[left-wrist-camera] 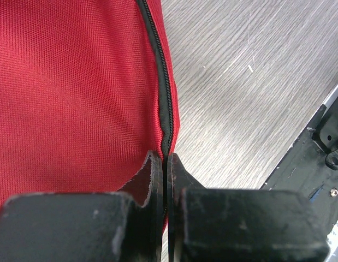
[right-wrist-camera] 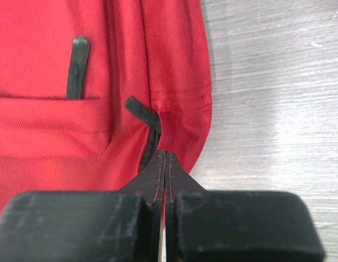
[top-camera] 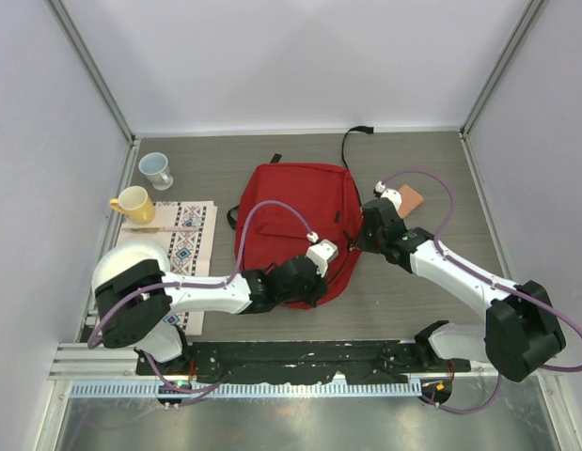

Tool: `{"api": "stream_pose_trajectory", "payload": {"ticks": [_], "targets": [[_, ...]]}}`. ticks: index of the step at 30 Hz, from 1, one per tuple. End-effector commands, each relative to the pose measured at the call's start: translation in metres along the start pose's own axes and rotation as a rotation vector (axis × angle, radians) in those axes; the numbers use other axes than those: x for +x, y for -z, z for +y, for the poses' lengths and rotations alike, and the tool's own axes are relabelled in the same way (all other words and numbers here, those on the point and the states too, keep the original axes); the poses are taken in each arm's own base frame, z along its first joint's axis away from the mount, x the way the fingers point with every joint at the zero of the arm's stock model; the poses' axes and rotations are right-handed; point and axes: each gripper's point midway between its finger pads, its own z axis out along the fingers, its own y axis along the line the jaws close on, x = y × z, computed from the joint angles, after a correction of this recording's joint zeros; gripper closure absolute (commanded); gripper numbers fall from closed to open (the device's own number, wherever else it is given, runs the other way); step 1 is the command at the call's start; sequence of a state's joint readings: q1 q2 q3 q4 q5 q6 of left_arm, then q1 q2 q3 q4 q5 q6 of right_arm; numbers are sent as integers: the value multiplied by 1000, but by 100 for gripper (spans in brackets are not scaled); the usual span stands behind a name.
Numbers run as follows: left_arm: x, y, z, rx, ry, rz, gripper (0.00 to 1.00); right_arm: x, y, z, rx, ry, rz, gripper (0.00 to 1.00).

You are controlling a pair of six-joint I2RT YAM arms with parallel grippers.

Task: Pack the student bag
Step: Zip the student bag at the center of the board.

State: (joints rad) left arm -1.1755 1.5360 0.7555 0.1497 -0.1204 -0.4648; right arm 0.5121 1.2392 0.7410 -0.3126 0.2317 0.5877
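The student bag (top-camera: 295, 211) is a big red backpack lying flat in the middle of the table, its black strap loop toward the back. My left gripper (top-camera: 326, 274) is at the bag's near right edge. In the left wrist view its jaws are shut on the black zipper trim (left-wrist-camera: 164, 82), which runs straight in between the fingertips (left-wrist-camera: 156, 164). My right gripper (top-camera: 359, 237) is at the bag's right edge, shut on the red fabric where a black pull tab (right-wrist-camera: 141, 111) leads to its tips. A second black tab (right-wrist-camera: 77, 65) lies on the student bag's front pocket.
A pale blue mug (top-camera: 156, 169) and a yellow mug (top-camera: 133, 203) stand at the back left, beside a patterned cloth (top-camera: 185, 237). A small orange-brown flat thing (top-camera: 411, 197) lies behind my right gripper. A black rail (top-camera: 300, 357) runs along the near edge.
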Motion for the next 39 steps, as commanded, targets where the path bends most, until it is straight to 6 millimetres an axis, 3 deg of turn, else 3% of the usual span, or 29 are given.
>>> {"api": "stream_pose_trajectory", "payload": {"ticks": [1, 14, 17, 22, 28, 29, 31, 32, 35, 36, 39], "targets": [[37, 19, -11, 55, 4, 114, 100, -80, -1, 2, 35, -70, -262, 99], [38, 25, -13, 81, 11, 98, 100, -98, -16, -2, 34, -111, -294, 99], [34, 27, -19, 104, 11, 96, 100, -94, -14, 1, 6, -107, -277, 99], [23, 30, -34, 158, 14, 88, 100, -67, -9, 12, -109, -117, -203, 99], [10, 35, -68, 254, -28, 106, 100, -42, 9, -3, -101, -140, -173, 99], [8, 35, -72, 260, -40, 107, 96, -40, 11, -5, -100, -144, -173, 99], [3, 33, -80, 263, -47, 104, 76, -38, 18, -7, -99, -146, -174, 94], [2, 32, -80, 258, -41, 101, 52, -38, 19, -9, -90, -150, -174, 91], [-5, 32, -72, 208, -42, 68, 28, -36, 24, -14, -72, -161, -174, 68], [-4, 33, -66, 183, -48, 73, 25, -34, 25, -17, -61, -165, -170, 58], [-18, 40, -50, 96, -70, 18, 15, -38, 33, -17, -68, -187, -190, 45]]}}
